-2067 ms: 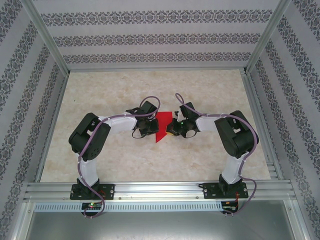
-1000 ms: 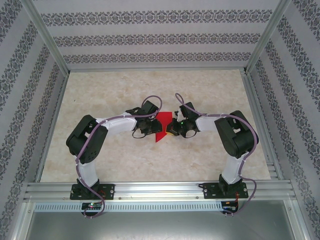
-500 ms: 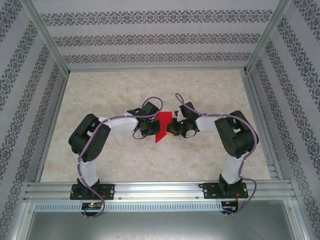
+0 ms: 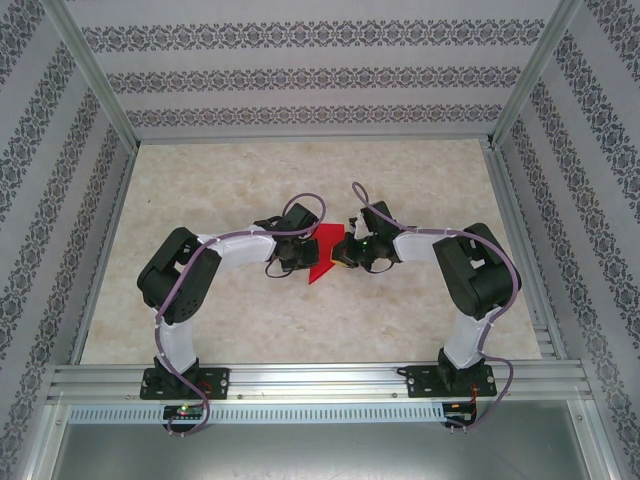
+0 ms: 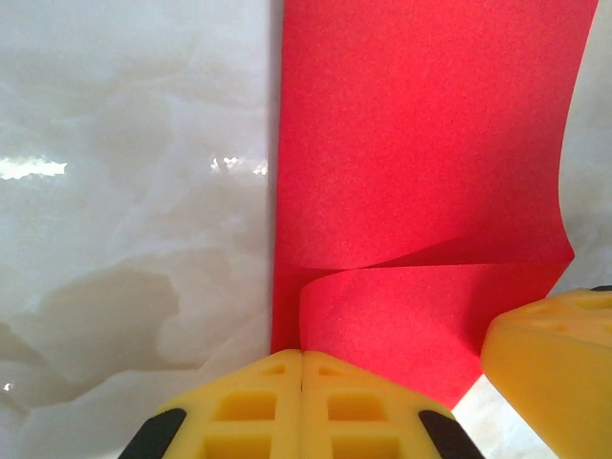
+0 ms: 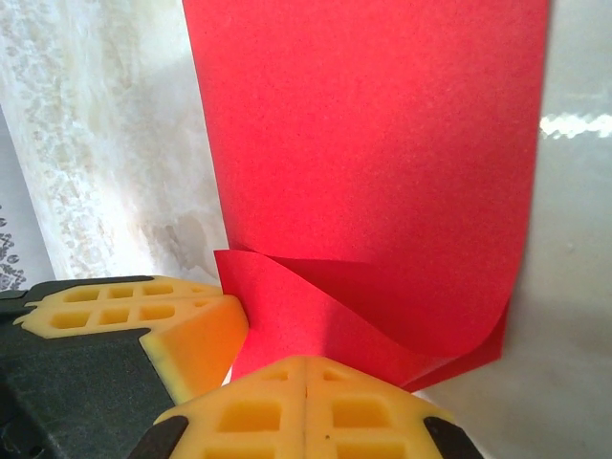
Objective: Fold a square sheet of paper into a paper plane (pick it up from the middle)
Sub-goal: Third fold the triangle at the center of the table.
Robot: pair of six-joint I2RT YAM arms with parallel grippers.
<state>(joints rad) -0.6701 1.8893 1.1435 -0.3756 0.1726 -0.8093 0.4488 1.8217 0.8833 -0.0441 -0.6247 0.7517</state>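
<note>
The red sheet of paper (image 4: 323,248) hangs folded between my two grippers over the middle of the table. In the left wrist view the paper (image 5: 421,143) stretches away from the jaws, and a curled flap runs into the seam of my left gripper (image 5: 303,356), which is shut on it. My right gripper (image 6: 304,361) is shut on another curled flap of the paper (image 6: 373,134). In the top view the left gripper (image 4: 305,258) and right gripper (image 4: 341,254) face each other across the paper, almost touching. One right finger (image 5: 550,354) shows beside the left jaws.
The marbled table (image 4: 220,190) is bare around the arms. Patterned walls and aluminium frame posts (image 4: 95,80) close it in on three sides. The arm bases stand on the rail (image 4: 320,382) at the near edge.
The left gripper's jaws have closed on the paper's edge. The right wrist has edged slightly up and away from the centre and the paper has shifted a little with it.
</note>
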